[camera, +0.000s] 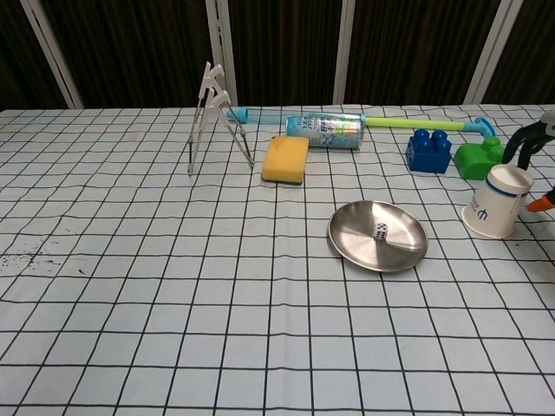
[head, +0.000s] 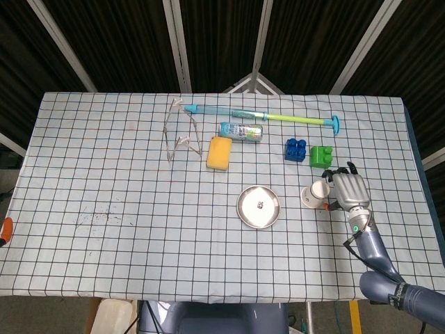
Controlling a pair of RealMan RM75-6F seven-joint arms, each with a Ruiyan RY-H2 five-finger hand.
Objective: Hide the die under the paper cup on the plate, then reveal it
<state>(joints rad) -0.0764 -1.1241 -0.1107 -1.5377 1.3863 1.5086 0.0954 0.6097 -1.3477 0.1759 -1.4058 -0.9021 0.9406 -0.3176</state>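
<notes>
Nearest us, the die [camera: 380,230] sits uncovered in the steel plate [camera: 350,245]; just right, the paper cup [camera: 497,203] stands upside down on the cloth; our right hand [head: 350,191] flanks it, fingers spread, grasp unclear.

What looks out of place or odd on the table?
The paper cup stands mouth down on the cloth, beside the plate, not on it. The can lies on its side. Dark specks mark the cloth at the left.
</notes>
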